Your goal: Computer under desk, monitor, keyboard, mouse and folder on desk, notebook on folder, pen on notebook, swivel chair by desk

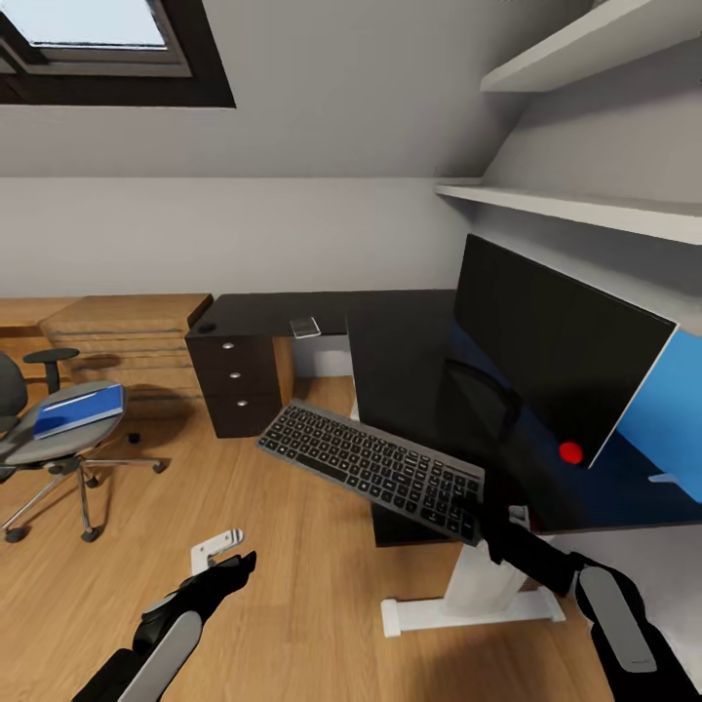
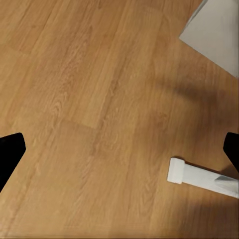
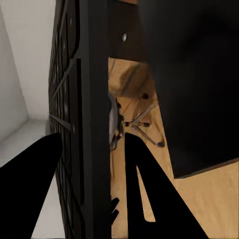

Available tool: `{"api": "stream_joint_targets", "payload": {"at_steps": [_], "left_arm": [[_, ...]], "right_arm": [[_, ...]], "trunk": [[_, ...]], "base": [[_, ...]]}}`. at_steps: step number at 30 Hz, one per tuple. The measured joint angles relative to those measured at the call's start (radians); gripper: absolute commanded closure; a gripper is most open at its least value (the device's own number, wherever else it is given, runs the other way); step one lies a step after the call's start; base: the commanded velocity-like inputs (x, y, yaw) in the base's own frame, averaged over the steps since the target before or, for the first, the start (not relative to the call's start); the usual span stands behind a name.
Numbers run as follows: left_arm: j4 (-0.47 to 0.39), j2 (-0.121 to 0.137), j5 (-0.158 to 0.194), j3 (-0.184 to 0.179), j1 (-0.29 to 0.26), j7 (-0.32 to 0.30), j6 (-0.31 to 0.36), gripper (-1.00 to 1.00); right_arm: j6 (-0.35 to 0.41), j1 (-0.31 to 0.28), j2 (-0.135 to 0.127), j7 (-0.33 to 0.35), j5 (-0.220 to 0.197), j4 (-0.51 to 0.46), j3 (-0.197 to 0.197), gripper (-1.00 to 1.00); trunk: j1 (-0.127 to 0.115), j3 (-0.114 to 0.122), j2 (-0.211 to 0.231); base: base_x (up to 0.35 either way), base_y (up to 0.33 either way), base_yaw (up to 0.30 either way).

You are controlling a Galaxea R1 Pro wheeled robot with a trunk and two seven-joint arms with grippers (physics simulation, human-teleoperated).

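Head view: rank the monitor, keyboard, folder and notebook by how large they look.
1. monitor
2. keyboard, held by the right gripper, so nearness to the camera enlarges it
3. folder on the swivel chair
4. notebook, far back on the desk

Head view: even, soft daylight; bright overexposed skylight window upper left. Pale grey walls evenly lit, no hard shadows. Glossy black L-shaped table mirrors wide black monitor screen and blue panel. Soft shadow on light wood floor under grey upholstered swivel chair. Straight lines bow toward edges; mild softness overall.

Left wrist view: floor warm, diffuse dark shadow band upper right.

Right wrist view: dim, high contrast; black tool fingers in silhouette, detail lost.
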Motion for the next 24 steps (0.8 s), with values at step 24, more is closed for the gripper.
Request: {"api": "stream_joint_targets", "payload": {"at_steps": [24], "left_arm": [[0.007,-0.005,-0.003,0.001,0.0,0.002,-0.002,-1.0]], "right_arm": [[-0.982,-0.001,0.297,-0.226,-0.139,0.059,0.294,1.0]], "trunk": [[-0.081,0.066,0.147]], "base": [[0.0,0.0,0.0]]}}
